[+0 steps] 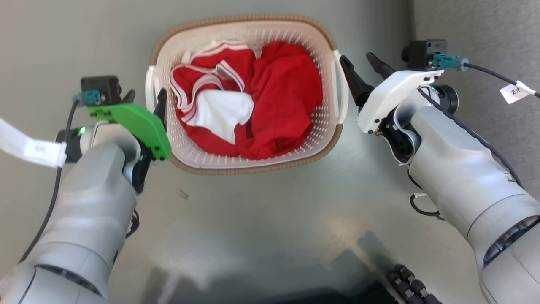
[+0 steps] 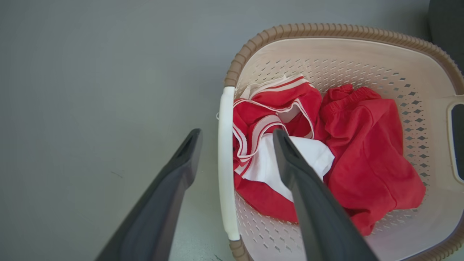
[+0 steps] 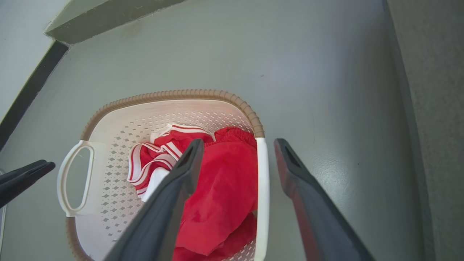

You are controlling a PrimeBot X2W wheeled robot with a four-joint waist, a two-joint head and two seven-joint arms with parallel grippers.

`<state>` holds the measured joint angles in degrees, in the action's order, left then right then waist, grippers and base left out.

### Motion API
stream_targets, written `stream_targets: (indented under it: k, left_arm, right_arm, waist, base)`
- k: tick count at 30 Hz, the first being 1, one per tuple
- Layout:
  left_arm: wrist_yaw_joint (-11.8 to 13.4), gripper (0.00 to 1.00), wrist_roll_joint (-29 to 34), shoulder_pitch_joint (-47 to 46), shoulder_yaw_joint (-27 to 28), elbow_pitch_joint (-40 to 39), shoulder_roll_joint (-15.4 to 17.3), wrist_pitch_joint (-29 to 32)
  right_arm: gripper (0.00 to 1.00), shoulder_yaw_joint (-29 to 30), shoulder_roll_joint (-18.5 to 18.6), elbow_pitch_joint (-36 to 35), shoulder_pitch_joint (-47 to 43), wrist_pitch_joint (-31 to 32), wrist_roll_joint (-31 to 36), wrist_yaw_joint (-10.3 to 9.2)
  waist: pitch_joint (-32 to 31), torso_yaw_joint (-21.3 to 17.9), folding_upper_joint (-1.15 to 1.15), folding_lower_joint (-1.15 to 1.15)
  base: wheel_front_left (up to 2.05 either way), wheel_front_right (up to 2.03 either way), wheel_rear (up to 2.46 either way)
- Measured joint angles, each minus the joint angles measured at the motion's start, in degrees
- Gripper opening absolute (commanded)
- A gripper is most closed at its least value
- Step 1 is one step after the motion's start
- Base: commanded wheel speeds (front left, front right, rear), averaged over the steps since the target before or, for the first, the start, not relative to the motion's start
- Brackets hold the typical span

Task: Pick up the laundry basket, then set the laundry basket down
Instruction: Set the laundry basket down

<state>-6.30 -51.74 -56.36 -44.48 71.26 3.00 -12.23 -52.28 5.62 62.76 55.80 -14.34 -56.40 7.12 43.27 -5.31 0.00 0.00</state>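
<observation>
**Left edge, head view.** White paper tag [image 1: 31, 147] on a dark cable, beside the silver left forearm.

**Left of centre.** Left hand [image 1: 144, 99]: two long dark fingers under a bright green plastic cover [image 1: 139, 122].
- State: spread wide, with hold of nothing.
- In the left wrist view it straddles the white left handle [image 2: 224, 156] of the basket.
- One finger [image 2: 170, 185] is outside, over the floor. The other [image 2: 304, 188] is inside, above the clothes.
- Contact with the handle cannot be told.

**Upper centre.** Laundry basket [image 1: 261, 33]: cream-white perforated plastic, rounded-rectangular, with a brown woven-look rim.
- It stands upright on the glossy grey floor [image 1: 253, 219], between the two hands.
- Contents, left to right:
  - crumpled red garment with white striped trim [image 1: 198, 71]
  - plain white cloth [image 1: 219, 112] lying on it
  - plain red garment [image 1: 287, 97] filling the right half

**Right of centre.** White right handle [image 1: 346, 97], on the basket's right side.

**Right hand** [image 1: 357, 59]: two long dark fingers under a white plastic cover [image 1: 396, 93].
- State: spread wide, nothing held.
- In the right wrist view the right hand [image 3: 239, 145] has the right handle between its fingers.
- One finger [image 3: 177, 188] is over the red garment. The other [image 3: 301, 188] is outside, over the floor.
- Neither finger is seen pressing the handle.

**Right edge, head view.** Small white tag with dark writing [image 1: 517, 92] on a cable at the upper right. Behind it is a strip of rougher grey surface [image 1: 476, 29].
</observation>
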Motion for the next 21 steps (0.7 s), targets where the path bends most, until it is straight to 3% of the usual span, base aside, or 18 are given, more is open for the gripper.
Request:
stream_targets:
  k: [21]
  left_arm:
    - [-0.74, 1.00, -0.62, 7.87, 2.60, -4.79, 1.45, -2.02]
  right_arm:
    - [1.00, 7.05, 3.01, -8.69, -8.81, -0.01, 7.49, 0.00]
  waist:
    - [-15.14, -1.12, 0.00, 0.00]
  base:
    - [0.00, 0.00, 0.00]
